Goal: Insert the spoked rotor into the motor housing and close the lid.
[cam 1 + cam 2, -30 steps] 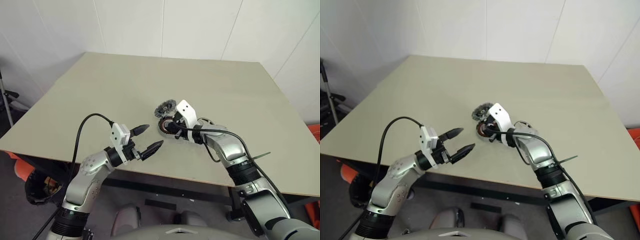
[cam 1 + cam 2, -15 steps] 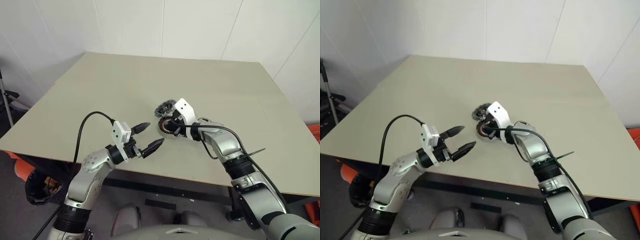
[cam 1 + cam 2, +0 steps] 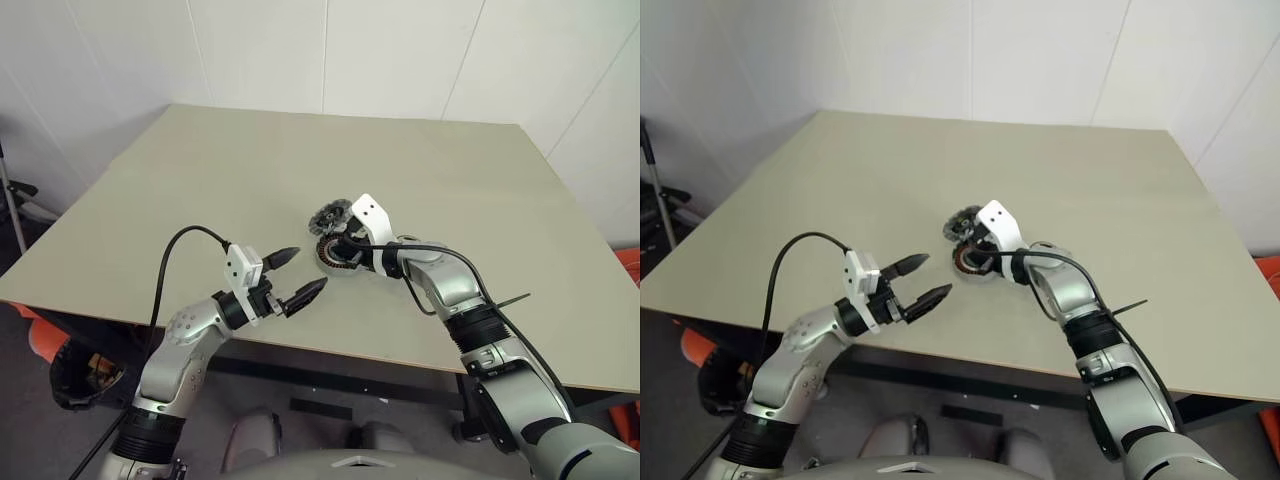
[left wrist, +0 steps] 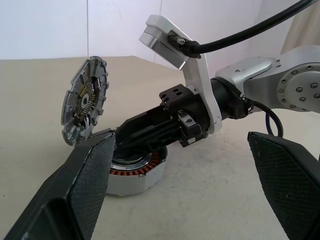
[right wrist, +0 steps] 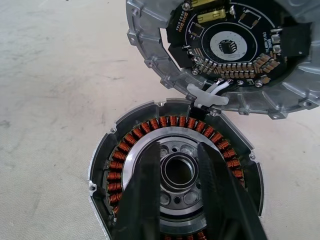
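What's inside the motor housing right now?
Inside the motor housing: a copper winding ring around a silver hub. The right gripper fingers cover the near part. The lid stands tilted open.

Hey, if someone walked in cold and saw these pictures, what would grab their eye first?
Probably the motor housing with its ring of copper windings, lying near the middle of the table, with the right gripper reaching down over its silver hub. Behind it the lid stands tilted up, showing a circuit board. The left gripper hovers open near the table's front edge.
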Controlling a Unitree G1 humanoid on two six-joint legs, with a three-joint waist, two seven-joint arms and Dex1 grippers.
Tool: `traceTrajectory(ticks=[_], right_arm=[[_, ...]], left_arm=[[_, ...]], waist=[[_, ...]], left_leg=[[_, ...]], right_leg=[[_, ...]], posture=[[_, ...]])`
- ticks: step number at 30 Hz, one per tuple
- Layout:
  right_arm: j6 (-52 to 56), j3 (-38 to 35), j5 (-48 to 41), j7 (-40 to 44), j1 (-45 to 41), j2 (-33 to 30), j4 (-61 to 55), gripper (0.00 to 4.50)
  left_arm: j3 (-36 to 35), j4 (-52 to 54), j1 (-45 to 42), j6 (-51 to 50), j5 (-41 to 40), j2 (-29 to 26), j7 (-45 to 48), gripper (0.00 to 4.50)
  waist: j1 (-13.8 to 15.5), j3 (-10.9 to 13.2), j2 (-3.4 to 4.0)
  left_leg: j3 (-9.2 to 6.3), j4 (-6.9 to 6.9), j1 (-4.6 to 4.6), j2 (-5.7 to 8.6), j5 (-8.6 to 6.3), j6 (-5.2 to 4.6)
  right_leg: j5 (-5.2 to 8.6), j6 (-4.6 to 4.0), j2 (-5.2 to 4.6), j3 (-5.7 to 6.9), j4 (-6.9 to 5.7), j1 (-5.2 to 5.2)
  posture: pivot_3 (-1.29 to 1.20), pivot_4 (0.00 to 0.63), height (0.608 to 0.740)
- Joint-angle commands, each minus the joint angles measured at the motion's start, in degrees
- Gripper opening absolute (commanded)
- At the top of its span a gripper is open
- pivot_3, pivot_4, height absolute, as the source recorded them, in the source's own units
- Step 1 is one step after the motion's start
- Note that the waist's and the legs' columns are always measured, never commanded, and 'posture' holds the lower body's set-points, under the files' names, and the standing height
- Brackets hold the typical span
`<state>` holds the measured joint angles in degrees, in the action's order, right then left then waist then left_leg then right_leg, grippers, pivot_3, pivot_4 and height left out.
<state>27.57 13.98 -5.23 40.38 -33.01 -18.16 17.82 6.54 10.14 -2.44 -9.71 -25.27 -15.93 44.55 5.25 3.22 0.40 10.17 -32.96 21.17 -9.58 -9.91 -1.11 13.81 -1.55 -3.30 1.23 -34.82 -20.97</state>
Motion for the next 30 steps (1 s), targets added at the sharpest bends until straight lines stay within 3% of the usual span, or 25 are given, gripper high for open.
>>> traceTrajectory(ticks=[1,2,6,9,16,30], right_arm=[[0.1,-1.4,-0.9,0.5,-0.6,0.1,-3.6,2.60],[0.6,-1.5,-1.2,0.5,-0.6,0.2,-4.5,2.94],[3.6,-2.7,-3.1,1.1,-0.3,0.2,-9.4,2.94],[6.0,-3.4,-4.2,1.7,0.7,-0.9,-13.1,2.33],[9.0,-3.3,-4.9,2.3,3.9,-3.6,-18.3,0.02],[6.3,-1.9,-2.6,-1.0,1.4,-0.6,-11.2,0.02]], left_arm=[[-0.4,1.0,-0.4,1.1,-0.2,-0.1,0.6,4.50],[-0.5,1.1,-0.4,1.1,-0.2,-0.2,0.6,4.50],[-0.6,1.3,-0.2,0.9,-0.4,-0.4,0.9,4.50],[-0.8,1.3,-0.2,0.8,-0.6,-0.5,1.1,4.50],[-0.9,0.6,-0.5,0.8,-0.7,-0.4,1.5,4.50],[-1.0,0.6,-0.7,0.6,-0.7,-0.2,1.5,4.50]], waist=[[0.0,0.0,0.00],[0.0,0.0,0.00],[0.0,0.0,0.01],[0.1,0.0,0.01],[0.1,0.0,0.01],[0.1,0.0,0.03]], left_leg=[[0.00,0.00,0.00,0.00,0.00,0.00],[0.00,0.00,0.00,0.00,0.00,0.00],[0.00,0.01,0.01,-0.01,0.00,0.00],[0.00,0.02,0.01,-0.01,0.00,0.00],[0.00,0.02,0.00,0.00,0.00,0.00],[0.02,0.04,0.02,-0.02,0.02,0.03]], right_leg=[[0.00,0.00,0.00,0.00,0.00,0.00],[0.00,0.00,0.00,0.00,0.00,-0.01],[0.00,0.00,0.00,0.00,0.00,-0.02],[0.00,0.00,0.00,0.00,0.00,-0.02],[0.02,0.02,0.00,0.00,0.02,-0.01],[-0.01,-0.02,0.00,0.00,0.01,-0.06]], posture=[[0.00,0.000,0.740],[0.00,0.000,0.740],[0.00,0.000,0.740],[0.00,0.000,0.740],[0.00,0.000,0.740],[0.00,0.000,0.740]])
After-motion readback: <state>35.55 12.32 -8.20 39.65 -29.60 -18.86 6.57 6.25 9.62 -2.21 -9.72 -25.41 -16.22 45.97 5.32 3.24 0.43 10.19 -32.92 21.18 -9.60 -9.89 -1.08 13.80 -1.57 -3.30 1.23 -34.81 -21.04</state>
